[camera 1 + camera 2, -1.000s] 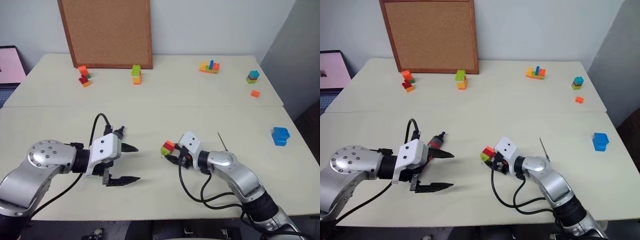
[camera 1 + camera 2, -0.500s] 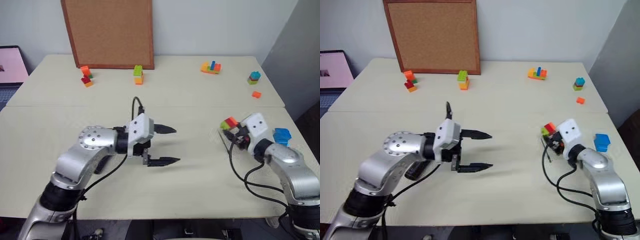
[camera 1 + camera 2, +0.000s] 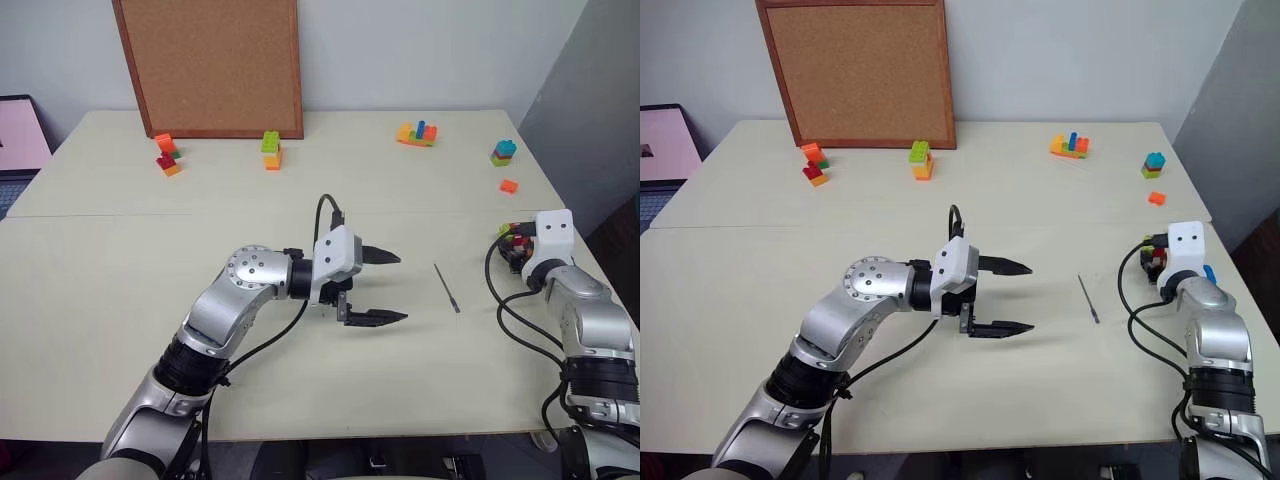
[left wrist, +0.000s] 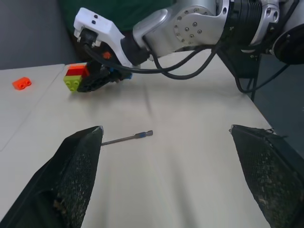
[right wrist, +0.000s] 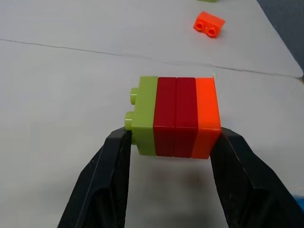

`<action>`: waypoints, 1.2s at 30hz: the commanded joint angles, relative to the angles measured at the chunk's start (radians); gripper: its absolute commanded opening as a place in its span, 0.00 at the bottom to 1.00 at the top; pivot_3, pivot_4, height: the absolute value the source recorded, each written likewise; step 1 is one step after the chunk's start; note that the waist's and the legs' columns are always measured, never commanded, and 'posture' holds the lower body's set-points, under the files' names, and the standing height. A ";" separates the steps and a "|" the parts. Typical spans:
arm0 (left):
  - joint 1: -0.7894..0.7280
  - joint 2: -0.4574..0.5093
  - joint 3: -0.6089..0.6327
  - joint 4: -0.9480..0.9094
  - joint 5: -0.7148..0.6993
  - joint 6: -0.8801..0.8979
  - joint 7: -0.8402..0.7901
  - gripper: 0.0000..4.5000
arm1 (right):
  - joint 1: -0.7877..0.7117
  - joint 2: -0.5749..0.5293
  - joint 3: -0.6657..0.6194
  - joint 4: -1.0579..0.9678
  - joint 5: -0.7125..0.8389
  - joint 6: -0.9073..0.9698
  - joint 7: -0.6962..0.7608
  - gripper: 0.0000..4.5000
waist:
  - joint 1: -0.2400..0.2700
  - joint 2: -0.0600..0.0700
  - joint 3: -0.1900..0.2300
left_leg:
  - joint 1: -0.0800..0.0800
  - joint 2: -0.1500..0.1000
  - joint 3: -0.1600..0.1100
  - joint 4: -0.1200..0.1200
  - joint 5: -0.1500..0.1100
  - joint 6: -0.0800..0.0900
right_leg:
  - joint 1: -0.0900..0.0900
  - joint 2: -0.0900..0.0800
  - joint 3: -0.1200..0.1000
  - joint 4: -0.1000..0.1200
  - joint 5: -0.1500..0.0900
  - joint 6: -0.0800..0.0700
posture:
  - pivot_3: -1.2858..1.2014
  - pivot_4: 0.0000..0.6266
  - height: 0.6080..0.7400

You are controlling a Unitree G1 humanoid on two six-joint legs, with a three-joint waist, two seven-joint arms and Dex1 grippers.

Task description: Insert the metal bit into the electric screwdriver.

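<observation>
1. Near the centre of the pale cream table (image 3: 120, 300): left gripper (image 3: 385, 288), two black fingers spread wide and holding nothing, pointing toward three o'clock.
2. At three o'clock from those fingertips, a little apart: thin dark grey metal bit (image 3: 447, 288), lying flat on bare tabletop, long axis running roughly eleven to five. In the left wrist view the bit (image 4: 127, 138) lies between the spread fingers, ahead of them.
3. Further toward three o'clock, at the table's edge: right gripper (image 5: 172, 142), clenched on a stacked block of lime green, red and orange bricks (image 5: 175, 117). That grip is not on a task item.
4. Slim black electric screwdriver: I cannot find it from where I stand.
5. Handling note, as judgement: the step in hand looks like a pick of the bit. Bring the left fingers down level, straddling the rod at mid-length, square across its axis; close gently, since so thin a rod may roll or tip up.
6. Far edge, twelve o'clock: cork board (image 3: 210, 65) and scattered coloured bricks, well apart.
</observation>
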State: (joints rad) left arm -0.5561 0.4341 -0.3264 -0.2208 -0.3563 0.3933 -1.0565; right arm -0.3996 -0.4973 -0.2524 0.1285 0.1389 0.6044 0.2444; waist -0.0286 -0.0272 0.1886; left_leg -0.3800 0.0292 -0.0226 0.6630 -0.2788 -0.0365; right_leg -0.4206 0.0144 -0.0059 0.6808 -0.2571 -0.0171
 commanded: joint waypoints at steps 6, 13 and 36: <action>-0.016 -0.051 0.087 -0.023 -0.035 0.078 0.120 1.00 | 0.019 -0.006 -0.037 -0.140 0.022 -0.001 -0.011 0.98 | 0.000 0.001 0.000 | 0.000 0.000 0.000 0.000 0.000 0.000 | 0.000 0.000 0.000 0.001 0.000 0.000 | 0.52 0.24 1.00; -0.010 -0.015 0.161 -0.083 -0.012 0.137 0.224 1.00 | 0.204 -0.090 -0.036 -0.448 0.062 -0.035 0.131 0.99 | 0.001 0.002 -0.001 | 0.000 0.000 -0.001 0.000 0.000 0.000 | 0.000 0.000 -0.001 0.000 0.000 0.001 | 0.52 0.24 1.00; -0.241 0.552 0.194 0.116 -0.037 0.871 0.196 1.00 | 0.165 -0.213 0.225 -0.735 0.392 -0.047 0.622 0.99 | 0.001 0.000 0.000 | 0.001 0.000 -0.003 0.000 0.000 0.000 | -0.001 0.001 -0.004 -0.001 0.000 0.002 | 0.52 0.24 1.00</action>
State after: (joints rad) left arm -0.7760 0.9570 -0.0963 -0.1145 -0.3964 1.2400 -0.8274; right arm -0.2172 -0.7149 -0.0249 -0.5718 0.5060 0.5729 0.8561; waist -0.0280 -0.0275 0.1890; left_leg -0.3786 0.0289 -0.0257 0.6629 -0.2788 -0.0366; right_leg -0.4213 0.0150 -0.0097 0.6794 -0.2568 -0.0153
